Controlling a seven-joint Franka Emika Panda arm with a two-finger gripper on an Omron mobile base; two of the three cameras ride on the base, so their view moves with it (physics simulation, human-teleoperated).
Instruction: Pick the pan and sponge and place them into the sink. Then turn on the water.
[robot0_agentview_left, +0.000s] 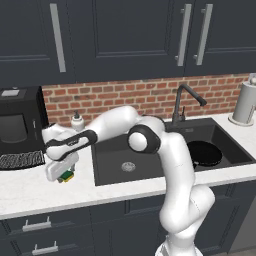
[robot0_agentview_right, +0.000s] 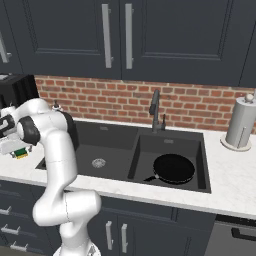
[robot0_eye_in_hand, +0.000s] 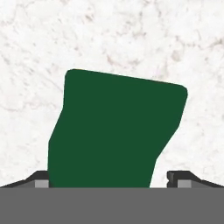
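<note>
Gripper (robot0_agentview_left: 64, 175) spread wide, pointing down over the sponge (robot0_eye_in_hand: 114, 131), one finger tip (robot0_eye_in_hand: 181, 178) showing on each side, contact not clear | sponge on the white marble counter (robot0_agentview_left: 30, 192) left of the sink (robot0_agentview_left: 107, 172) | pan (robot0_agentview_right: 173, 168) lying in the smaller right basin | faucet (robot0_agentview_left: 184, 102) behind the sink

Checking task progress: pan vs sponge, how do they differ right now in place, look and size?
Place: the pan lies in the smaller right basin of the sink; the sponge is on the marble counter left of the sink, under the open gripper.
Look: the pan is round and all black; the sponge is rectangular, green on top over yellow.
Size: the pan nearly fills its basin; the sponge is far smaller.
Shared: both lie flat.
</note>
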